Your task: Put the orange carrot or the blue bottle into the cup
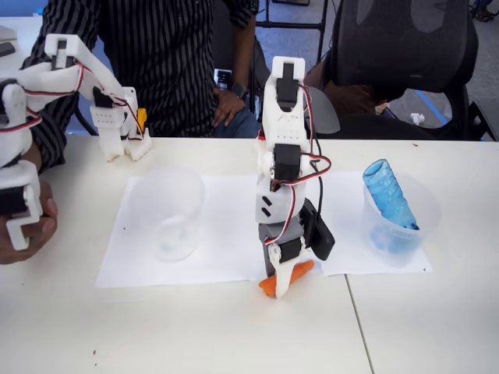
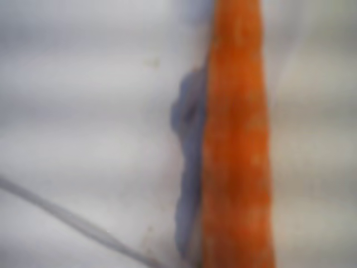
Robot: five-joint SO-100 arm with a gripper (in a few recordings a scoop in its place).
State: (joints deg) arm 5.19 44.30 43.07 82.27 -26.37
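Carrot (image 1: 270, 285) is lying on the white table (image 1: 195, 327), just at the front edge of the paper sheet (image 1: 226, 226), w/ your gripper (image 1: 287, 282) coming straight down over it. You're seeing an orange stub poking out left of the fingers and a bit more orange showing right, so the fingers are sitting around its middle. Can't tell if they're actually pinching it or just straddling; gap is narrow, roughly carrot-width.

Wrist view is blurry, but the carrot (image 2: 237, 145) is running top to bottom as a bright orange band right of centre, slightly mottled, w/ a bluish shadow hugging its left side. A thin grey line, prob. the paper edge, is cutting across bottom left.

Room: you're getting open table in front of the gripper and to both sides. Empty clear cup (image 1: 171, 210) is standing upright on the sheet, left of the arm in the fixed view, well apart, nothing between. Blue bottle (image 1: 390, 195) is leaning tilted inside the other clear cup (image 1: 401, 222) to the right, near the sheet's right edge. A person in a striped shirt (image 1: 156, 54) is sitting behind the table's far edge.
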